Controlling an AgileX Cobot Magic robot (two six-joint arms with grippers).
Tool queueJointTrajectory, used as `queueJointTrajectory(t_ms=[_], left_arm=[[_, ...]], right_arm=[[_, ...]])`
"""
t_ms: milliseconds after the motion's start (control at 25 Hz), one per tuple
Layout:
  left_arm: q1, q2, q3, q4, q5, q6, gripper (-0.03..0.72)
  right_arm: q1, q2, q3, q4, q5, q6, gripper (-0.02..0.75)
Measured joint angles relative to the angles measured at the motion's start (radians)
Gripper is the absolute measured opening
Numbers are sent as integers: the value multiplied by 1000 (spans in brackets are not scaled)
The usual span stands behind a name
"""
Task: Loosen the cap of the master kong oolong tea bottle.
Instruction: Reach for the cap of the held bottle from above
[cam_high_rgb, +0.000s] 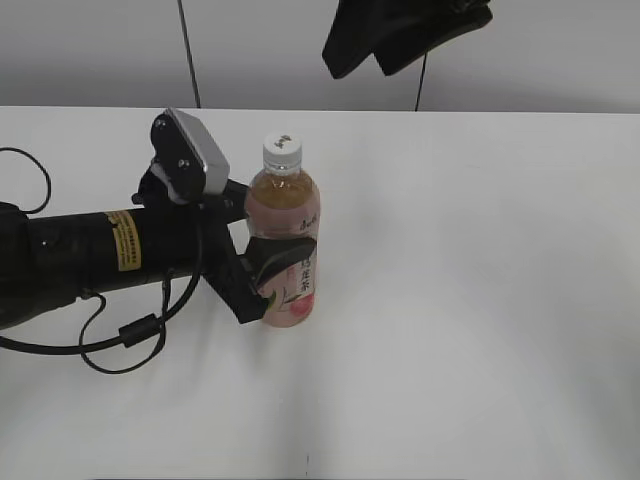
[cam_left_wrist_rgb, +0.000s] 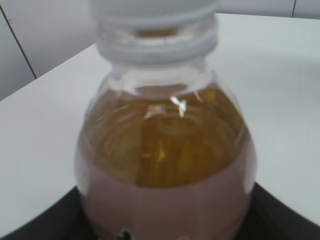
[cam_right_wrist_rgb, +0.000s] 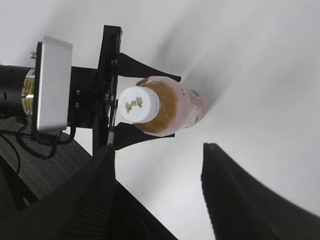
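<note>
The master kong oolong tea bottle (cam_high_rgb: 285, 215) stands upright on the white table (cam_high_rgb: 480, 300), with amber tea and a pink label. Its white cap (cam_high_rgb: 282, 148) is on top. My left gripper (cam_high_rgb: 270, 275) reaches in from the left and is shut on the bottle's body at the label. In the left wrist view the bottle (cam_left_wrist_rgb: 165, 165) fills the frame, with the cap (cam_left_wrist_rgb: 155, 10) at the top edge. My right gripper (cam_right_wrist_rgb: 157, 150) is open and empty, high above the bottle (cam_right_wrist_rgb: 175, 107) and cap (cam_right_wrist_rgb: 134, 105). It also shows at the top of the exterior view (cam_high_rgb: 385, 55).
The left arm with its yellow sticker (cam_high_rgb: 125, 240) and loose black cables (cam_high_rgb: 130, 335) lies across the table's left side. Its silver wrist camera (cam_high_rgb: 190, 150) stands just left of the cap. A grey wall runs behind the table.
</note>
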Motion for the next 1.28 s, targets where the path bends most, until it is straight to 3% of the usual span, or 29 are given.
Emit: queueJointTrajectory(t_ms=[320,720,1280], left_arm=[[0,-9,0,-1,19,-1,420],[0,-38,0,0,66,1,420],[0,-64,0,-4,130,2,420]], right_arm=[[82,101,-117,-72,4,39,419],[168,133,-127,-194,9,72,419],[169,154,-129,-155,11,81,418]])
